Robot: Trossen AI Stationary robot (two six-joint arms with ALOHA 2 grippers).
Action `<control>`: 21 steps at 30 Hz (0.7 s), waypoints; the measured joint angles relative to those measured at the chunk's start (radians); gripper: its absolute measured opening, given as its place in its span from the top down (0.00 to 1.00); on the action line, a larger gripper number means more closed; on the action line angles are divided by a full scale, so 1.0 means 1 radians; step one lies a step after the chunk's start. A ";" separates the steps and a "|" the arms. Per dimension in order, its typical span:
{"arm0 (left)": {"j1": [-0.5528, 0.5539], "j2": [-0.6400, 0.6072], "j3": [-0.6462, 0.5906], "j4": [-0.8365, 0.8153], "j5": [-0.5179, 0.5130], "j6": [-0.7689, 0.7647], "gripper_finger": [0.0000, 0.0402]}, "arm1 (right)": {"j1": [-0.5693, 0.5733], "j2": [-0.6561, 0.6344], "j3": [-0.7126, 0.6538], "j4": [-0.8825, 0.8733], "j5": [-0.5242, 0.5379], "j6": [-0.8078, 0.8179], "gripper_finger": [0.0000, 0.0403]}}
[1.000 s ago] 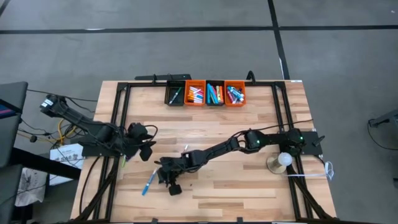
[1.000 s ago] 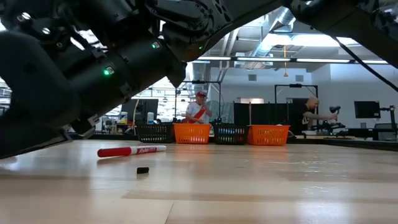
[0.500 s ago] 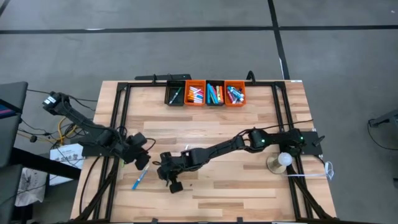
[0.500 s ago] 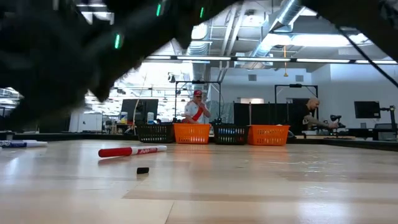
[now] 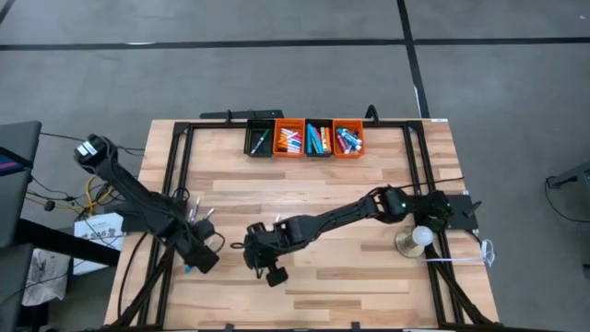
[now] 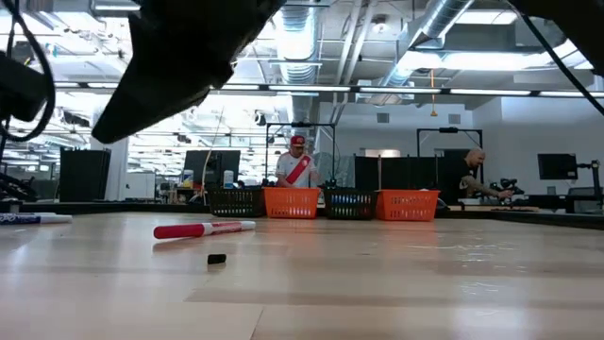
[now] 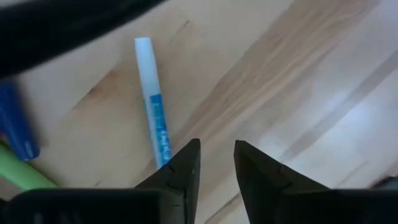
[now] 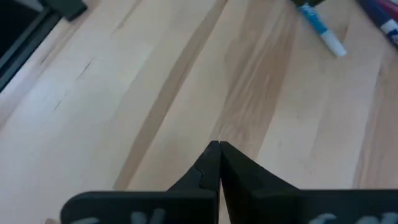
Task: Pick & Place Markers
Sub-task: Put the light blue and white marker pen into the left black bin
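Observation:
A blue-and-white marker [image 7: 152, 102] lies flat on the wooden table, and only a blue bit of it [image 5: 187, 268] shows from above. My left gripper [image 7: 216, 163] [image 5: 198, 260] points down beside its near end, narrowly open, with nothing between the fingers. I cannot tell whether one finger touches the marker. A dark blue marker [image 7: 15, 124] and a green one [image 7: 22, 175] lie close by. My right gripper [image 8: 217, 152] [image 5: 272, 272] hangs shut and empty above the table's middle front. A red marker [image 6: 203, 229] lies on the table.
Four small bins [image 5: 303, 140], black and orange and holding markers, stand in a row at the far edge. A small black bit [image 6: 217, 258] lies near the red marker. A round white object [image 5: 419, 238] stands at the right. Black rails [image 5: 175, 184] run along both sides. People stand beyond the table.
My left gripper has swung toward the near edge, sunk and tipped to point down beside the blue-and-white marker. That marker has slid a little toward the table's left. My right gripper, still shut, has risen clear of the table.

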 joint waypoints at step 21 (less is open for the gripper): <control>-0.013 0.077 0.006 -0.207 -0.035 -0.090 0.77 | 0.053 -0.019 0.002 -0.080 0.027 -0.017 1.00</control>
